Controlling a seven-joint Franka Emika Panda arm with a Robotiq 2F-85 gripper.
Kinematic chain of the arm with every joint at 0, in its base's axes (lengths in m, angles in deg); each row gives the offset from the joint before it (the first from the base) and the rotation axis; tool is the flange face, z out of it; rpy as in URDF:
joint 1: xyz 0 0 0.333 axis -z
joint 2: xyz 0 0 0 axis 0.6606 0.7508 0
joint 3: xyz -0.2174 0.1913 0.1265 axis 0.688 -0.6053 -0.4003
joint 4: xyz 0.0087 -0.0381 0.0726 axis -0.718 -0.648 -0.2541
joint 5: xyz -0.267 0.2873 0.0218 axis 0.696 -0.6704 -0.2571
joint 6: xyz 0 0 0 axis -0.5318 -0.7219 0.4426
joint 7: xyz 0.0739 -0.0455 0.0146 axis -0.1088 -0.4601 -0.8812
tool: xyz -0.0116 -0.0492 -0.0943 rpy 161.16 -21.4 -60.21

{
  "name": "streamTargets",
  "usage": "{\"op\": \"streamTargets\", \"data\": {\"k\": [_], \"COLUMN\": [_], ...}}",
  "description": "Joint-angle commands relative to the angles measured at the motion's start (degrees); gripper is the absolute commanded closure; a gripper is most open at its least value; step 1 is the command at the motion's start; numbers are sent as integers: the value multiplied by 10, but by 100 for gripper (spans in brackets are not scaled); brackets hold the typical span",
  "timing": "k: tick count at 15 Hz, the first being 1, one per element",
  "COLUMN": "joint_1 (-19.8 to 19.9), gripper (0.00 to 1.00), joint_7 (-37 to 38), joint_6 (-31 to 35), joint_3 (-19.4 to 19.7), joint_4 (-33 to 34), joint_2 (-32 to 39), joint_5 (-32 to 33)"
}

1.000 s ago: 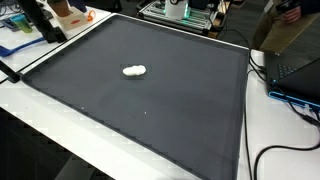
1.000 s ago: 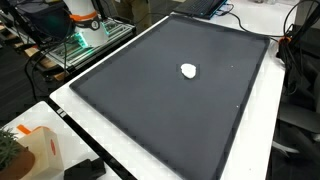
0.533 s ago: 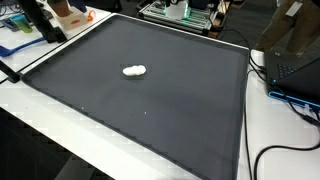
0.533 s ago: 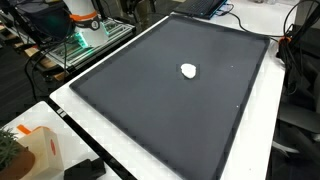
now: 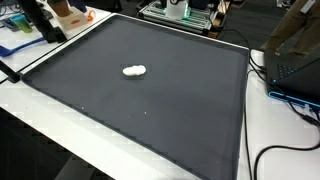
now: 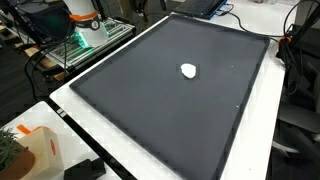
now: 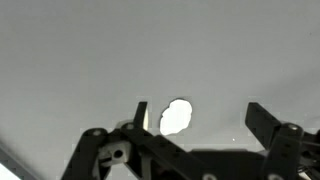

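The white tabletop [image 5: 40,125] carries a large black rectangular mat [image 5: 150,105] that covers most of it in both exterior views. The claw [image 7: 200,122] shows in the wrist view and at the top edge of one exterior view, where it hangs well above the mat, its 2 fingers spread wide and holding nothing. A small white crumpled lump [image 5: 134,71] lies alone near the mat's middle. The wrist view shows it below the claw, nearer 1 finger, its long axis crosswise to the line between them.
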Motion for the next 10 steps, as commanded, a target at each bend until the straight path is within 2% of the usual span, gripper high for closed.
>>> {"op": "streamTargets", "data": {"k": [1, 2, 3, 5, 10], "joint_1": [-26, -34, -23, -30, -30], "gripper": [0, 0, 0, 0, 0], "joint_7": [13, 11, 8, 8, 8], "joint_6": [103, 122, 85, 111, 114], "joint_3": [0, 2, 4, 3, 3], "joint_4": [0, 0, 1, 2, 5], "joint_2": [57, 69, 41, 64, 70], "joint_5": [-26, -32, -11, -17, -18]}}
